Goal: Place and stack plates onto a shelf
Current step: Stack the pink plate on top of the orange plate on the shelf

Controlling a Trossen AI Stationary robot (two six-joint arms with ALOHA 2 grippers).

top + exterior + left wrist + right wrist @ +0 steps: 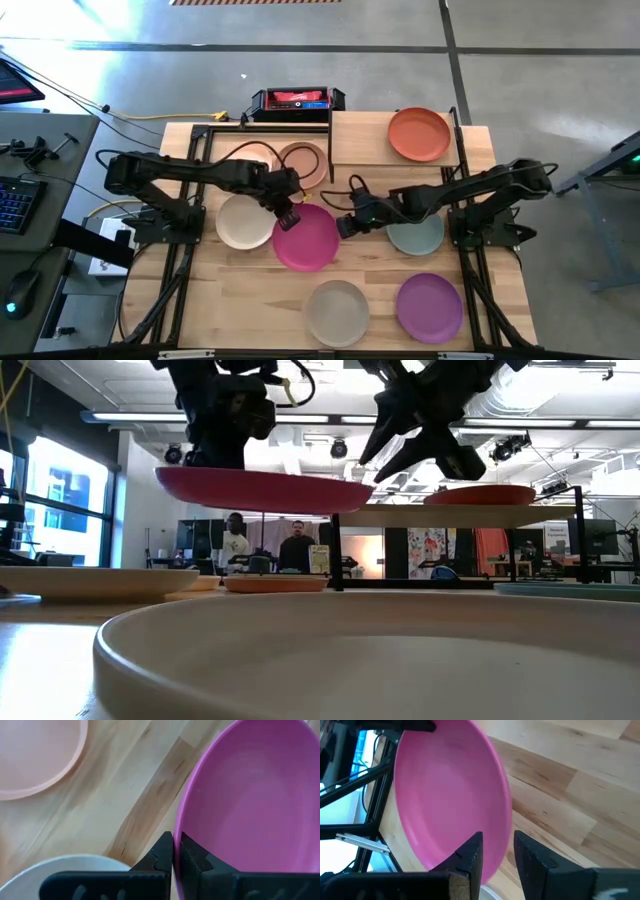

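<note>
A magenta plate (306, 238) hangs level in the air over the table's middle; the low view shows it lifted clear (265, 488). My left gripper (290, 214) is shut on the plate's far-left rim. My right gripper (345, 225) is open at the plate's right rim, with one finger on either side of the edge (501, 851). The shelf (360, 140) stands at the far right and carries an orange-red plate (420, 135). On the table lie cream (240, 222), peach (247, 158), brownish-orange (303, 160), sage green (416, 238), off-white (337, 312) and purple (429, 307) plates. My left gripper pinches the magenta plate's rim (183, 827) on its far-left side, one finger inside the dish and one outside. It comes from above, pointing down. The plate is lifted clear and roughly level (265, 488). My right gripper straddles the right rim; whether it touches, I cannot tell.
A black-and-red box (297, 100) sits at the far edge, with cables beside it. Black frame rails run along both table sides. Bare tabletop (250, 300) lies at the near left. People stand in the room beyond the table (265, 545).
</note>
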